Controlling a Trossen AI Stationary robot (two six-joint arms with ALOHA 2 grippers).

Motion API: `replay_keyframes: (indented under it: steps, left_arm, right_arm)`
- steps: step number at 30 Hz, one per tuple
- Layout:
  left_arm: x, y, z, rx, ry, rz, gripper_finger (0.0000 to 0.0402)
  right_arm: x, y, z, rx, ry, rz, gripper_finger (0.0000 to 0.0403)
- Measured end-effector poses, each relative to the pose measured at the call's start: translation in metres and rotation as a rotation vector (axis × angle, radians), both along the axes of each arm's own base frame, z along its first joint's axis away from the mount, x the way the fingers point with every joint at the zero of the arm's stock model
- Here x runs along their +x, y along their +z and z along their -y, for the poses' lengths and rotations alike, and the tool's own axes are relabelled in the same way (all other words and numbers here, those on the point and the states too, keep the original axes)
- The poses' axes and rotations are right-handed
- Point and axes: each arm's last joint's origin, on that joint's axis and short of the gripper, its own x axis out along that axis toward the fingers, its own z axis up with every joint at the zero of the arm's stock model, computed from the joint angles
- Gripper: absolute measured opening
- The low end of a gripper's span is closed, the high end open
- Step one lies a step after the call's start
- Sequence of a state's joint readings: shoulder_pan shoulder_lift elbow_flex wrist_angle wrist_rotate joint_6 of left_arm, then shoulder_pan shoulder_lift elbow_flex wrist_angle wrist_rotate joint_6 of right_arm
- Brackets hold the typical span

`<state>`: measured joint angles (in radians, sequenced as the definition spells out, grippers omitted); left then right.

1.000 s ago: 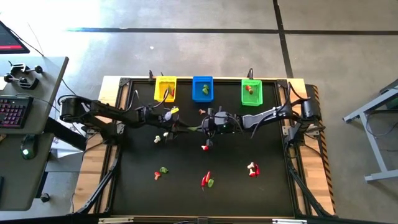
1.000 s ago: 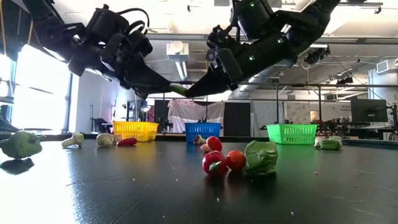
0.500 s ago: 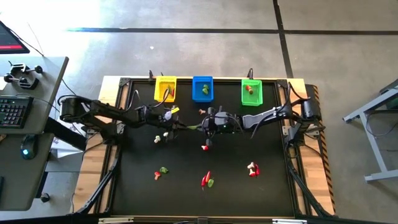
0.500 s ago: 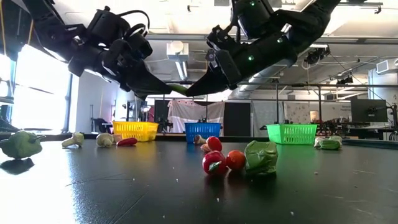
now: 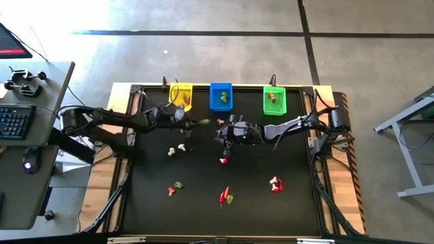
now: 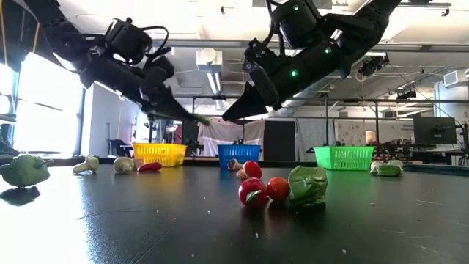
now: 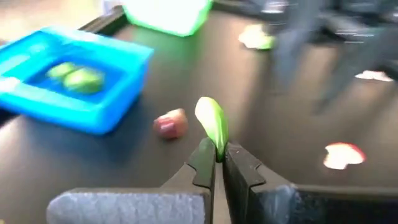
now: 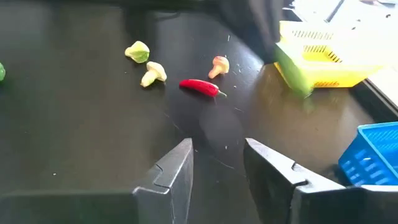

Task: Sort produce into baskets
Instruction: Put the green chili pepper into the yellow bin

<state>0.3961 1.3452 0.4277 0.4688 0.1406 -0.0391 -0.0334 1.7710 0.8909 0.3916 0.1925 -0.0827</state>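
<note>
Handover check, ref. landmark = blue basket (image 5: pixel 221 95). Left gripper (image 7: pixel 217 163) is pinched shut on a slim green piece (image 7: pixel 212 121), held by its lower end, most of it sticking out past the fingertips. In high view the piece (image 5: pixel 204 122) hangs above the table, just in front of the blue basket and slightly toward the yellow basket (image 5: pixel 180 95). Right gripper (image 8: pixel 216 163) stands just in front of the blue basket too, jaws parted, nothing between them.

Blue basket already holds green pieces, so judged destination = blue basket; green basket (image 5: pixel 274 99) lies well off on the far side.

Advice for the step:
- Grip is shallow, at the tip only. Move slow, no sharp wrist turns, else piece may swing or slip.
- Carry high enough to clear the near wall of the blue basket; small reddish piece (image 7: pixel 170 123) on the table just before it is no obstacle if height is kept.
- Centre over the basket's inside before releasing; drop low to avoid bounce-out.
- Right arm is close by: keep it clear of the path.
</note>
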Motion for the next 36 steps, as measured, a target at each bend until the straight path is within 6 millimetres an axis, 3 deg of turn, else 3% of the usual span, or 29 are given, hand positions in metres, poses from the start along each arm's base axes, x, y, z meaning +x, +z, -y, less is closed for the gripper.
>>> replay_keyframes:
  steps: [8,14,24,36]
  left_arm:
    - [-0.028,0.008,-0.031,0.062,0.439,-0.078,0.0003]
    - [-0.043,0.003,-0.048,0.013,0.629,-0.121,0.0003]
    - [-0.051,-0.009,-0.058,-0.01,0.669,-0.198,0.0011]
    - [-0.051,-0.009,-0.058,0.018,0.649,-0.214,0.0089]
  right_arm:
    - [0.0,-0.001,0.0,0.02,-0.01,-0.004,0.0133]
    - [0.0,-0.001,0.0,0.02,-0.011,-0.004,0.0134]
    - [-0.001,-0.001,0.003,0.044,-0.044,0.0,0.0134]
    - [-0.001,-0.001,0.003,0.047,-0.045,0.0,0.0134]
